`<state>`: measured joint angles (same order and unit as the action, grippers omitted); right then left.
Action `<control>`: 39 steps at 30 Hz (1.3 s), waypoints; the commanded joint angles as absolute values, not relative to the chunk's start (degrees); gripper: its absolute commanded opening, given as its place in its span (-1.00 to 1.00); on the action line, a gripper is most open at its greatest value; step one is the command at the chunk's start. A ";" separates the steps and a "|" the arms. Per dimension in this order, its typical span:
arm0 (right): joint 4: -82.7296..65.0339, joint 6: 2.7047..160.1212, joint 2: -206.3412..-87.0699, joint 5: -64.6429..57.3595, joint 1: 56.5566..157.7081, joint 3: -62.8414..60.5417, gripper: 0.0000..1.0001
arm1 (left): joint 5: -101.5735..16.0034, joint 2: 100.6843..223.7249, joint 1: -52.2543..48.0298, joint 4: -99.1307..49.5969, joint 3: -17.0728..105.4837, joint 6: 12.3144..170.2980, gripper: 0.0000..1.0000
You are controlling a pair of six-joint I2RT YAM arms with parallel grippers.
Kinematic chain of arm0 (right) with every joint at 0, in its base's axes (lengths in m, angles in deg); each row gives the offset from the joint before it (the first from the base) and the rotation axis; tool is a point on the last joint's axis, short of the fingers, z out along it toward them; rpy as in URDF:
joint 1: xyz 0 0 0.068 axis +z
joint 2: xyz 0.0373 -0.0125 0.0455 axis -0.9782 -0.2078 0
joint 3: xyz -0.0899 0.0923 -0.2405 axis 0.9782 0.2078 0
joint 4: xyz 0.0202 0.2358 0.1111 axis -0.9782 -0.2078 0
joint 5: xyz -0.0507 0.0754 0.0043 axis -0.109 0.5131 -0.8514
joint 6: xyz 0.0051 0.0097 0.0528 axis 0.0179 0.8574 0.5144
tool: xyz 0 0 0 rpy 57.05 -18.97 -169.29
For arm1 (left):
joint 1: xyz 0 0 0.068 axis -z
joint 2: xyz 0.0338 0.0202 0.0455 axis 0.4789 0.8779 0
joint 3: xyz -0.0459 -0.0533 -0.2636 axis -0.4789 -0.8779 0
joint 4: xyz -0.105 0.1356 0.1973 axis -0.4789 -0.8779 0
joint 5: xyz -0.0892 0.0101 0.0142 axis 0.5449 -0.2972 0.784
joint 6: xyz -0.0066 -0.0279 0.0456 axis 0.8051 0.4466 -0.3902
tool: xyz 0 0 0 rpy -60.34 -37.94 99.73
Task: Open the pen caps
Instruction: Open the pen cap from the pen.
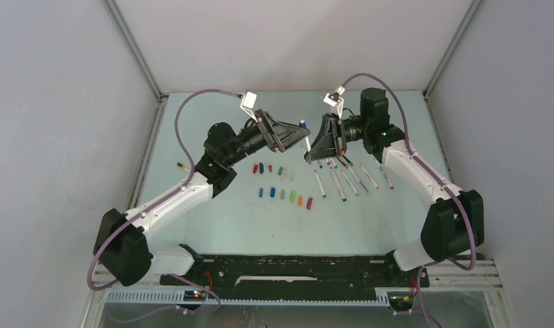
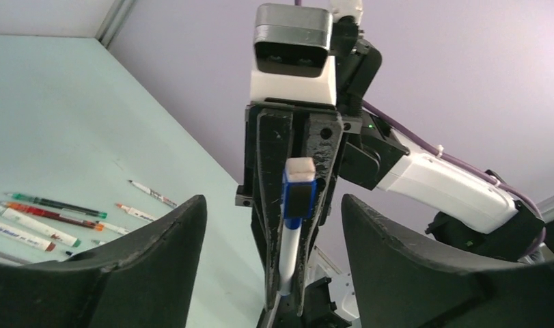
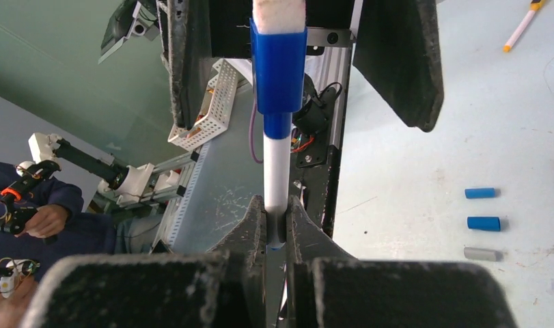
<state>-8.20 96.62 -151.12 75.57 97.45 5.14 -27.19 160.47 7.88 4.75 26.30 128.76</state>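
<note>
One thin white pen (image 3: 277,164) is pinched tight in the black right gripper (image 3: 275,219), its lower end hidden between the fingers. Its stubby blue plastic cap (image 3: 279,68) is on, between the spread fingers of the black left gripper (image 2: 272,205), touching neither. Loose coloured caps (image 1: 272,193) and more white pens (image 1: 337,184) lie on the pale green table (image 1: 212,225), too small to count surely.

I can't read any text, brand or number on my screens. The nearest thing to lettering is dark print along the white barrel of one pen (image 2: 29,234), lying on the counter (image 2: 89,123) at about 8 o'clock in the left wrist view, and it is too blurred to make out.
</note>
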 commanded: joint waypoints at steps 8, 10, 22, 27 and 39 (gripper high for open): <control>-7.99 96.02 -151.98 76.98 98.04 4.62 -1.00 | -23.92 161.96 7.56 9.30 33.17 132.39 0.14; -7.99 96.03 -152.04 76.96 98.08 4.67 -1.00 | -23.57 162.46 7.59 9.25 33.65 132.69 0.07; -7.99 96.23 -152.21 76.70 98.09 4.65 -1.00 | -22.06 163.76 7.60 7.68 34.83 132.61 -0.18; -7.99 96.16 -152.37 76.55 98.07 4.65 -1.00 | -21.87 164.04 7.59 6.65 35.60 132.42 -0.75; 7.04 112.20 -152.94 77.30 95.65 4.66 -0.17 | -23.27 163.53 7.99 6.62 34.21 131.03 -1.00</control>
<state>-3.35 102.94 -152.41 76.20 96.90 5.14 -23.41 164.20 7.62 5.12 30.89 132.17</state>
